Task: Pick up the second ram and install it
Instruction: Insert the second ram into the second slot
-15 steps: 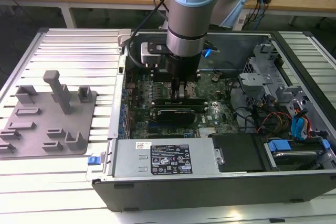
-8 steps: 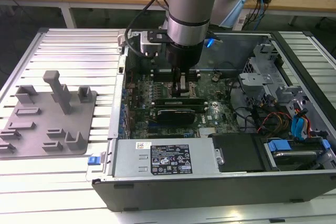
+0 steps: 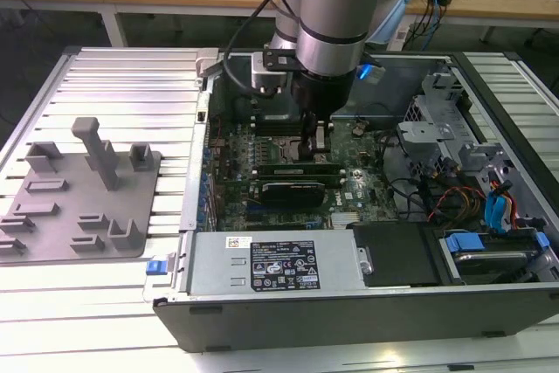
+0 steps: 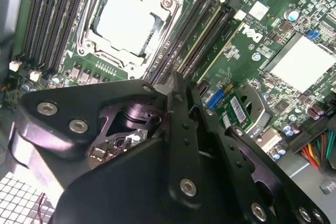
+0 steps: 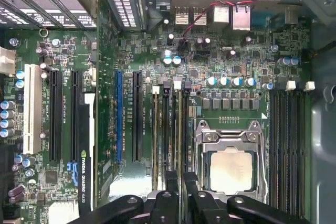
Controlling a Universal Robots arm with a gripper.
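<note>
Open computer case [image 3: 489, 303] on a slatted surface [image 3: 131, 85]: my fingers [image 3: 316, 148] sit low over the slots beside the CPU socket [image 5: 231, 169], closed on the ram [image 3: 301, 166], its long axis along the slots.

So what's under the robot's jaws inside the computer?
Long memory slots beside the square chip socket on the green board. The gripper covers the spot right below, so any memory stick there is hidden.

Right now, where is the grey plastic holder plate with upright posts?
The plate lies on the slatted table, on the exterior view's left, beside the computer case.
</note>
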